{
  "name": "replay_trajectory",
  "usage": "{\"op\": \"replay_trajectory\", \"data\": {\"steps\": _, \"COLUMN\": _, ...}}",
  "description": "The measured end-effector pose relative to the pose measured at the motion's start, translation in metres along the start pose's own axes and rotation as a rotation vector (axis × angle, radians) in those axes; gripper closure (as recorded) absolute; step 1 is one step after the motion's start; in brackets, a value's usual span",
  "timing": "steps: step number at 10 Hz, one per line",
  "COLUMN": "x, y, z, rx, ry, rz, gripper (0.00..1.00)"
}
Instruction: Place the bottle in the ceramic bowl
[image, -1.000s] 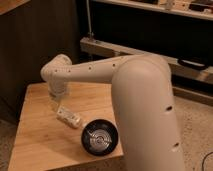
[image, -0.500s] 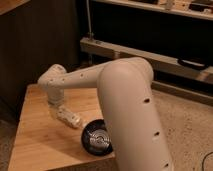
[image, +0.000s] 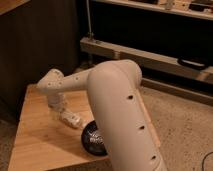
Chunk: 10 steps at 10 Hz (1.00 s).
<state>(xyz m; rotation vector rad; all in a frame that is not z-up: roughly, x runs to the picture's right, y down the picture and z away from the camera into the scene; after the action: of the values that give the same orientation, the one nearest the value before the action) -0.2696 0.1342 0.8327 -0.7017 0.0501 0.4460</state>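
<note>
The bottle (image: 73, 120) is lying on the wooden table (image: 35, 145), just beside the ceramic bowl (image: 92, 141) and not yet inside it. You're seeing the gripper (image: 61, 114) hanging at the bottle's end away from the bowl; you cannot tell its grip. Lifting and placing are still waiting.

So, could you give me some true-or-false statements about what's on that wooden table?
1. The round glossy black ceramic bowl stands on the light wooden table. True.
2. The small white oblong plastic bottle lies inside the bowl. False: it lies on the table, beside the bowl.
3. The gripper hangs high above the table. False: it is down low, right by the bottle.
4. The white robot arm hides part of the bowl. True.
</note>
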Motion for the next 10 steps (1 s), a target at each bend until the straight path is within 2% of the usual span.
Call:
{"op": "replay_trajectory", "data": {"steps": 4, "x": 0.000, "y": 0.006, "z": 0.016, "rx": -0.010, "ry": 0.030, "rz": 0.005, "gripper": 0.35}}
{"op": "replay_trajectory", "data": {"steps": 5, "x": 0.001, "y": 0.007, "z": 0.020, "rx": -0.024, "ry": 0.034, "rz": 0.017, "gripper": 0.39}}
{"op": "replay_trajectory", "data": {"steps": 7, "x": 0.002, "y": 0.007, "z": 0.024, "rx": -0.049, "ry": 0.041, "rz": 0.022, "gripper": 0.61}}
{"op": "replay_trajectory", "data": {"steps": 8, "x": 0.002, "y": 0.007, "z": 0.023, "rx": -0.058, "ry": 0.042, "rz": 0.020, "gripper": 0.68}}
{"op": "replay_trajectory", "data": {"steps": 10, "x": -0.001, "y": 0.007, "z": 0.006, "rx": -0.072, "ry": 0.034, "rz": 0.006, "gripper": 0.91}}
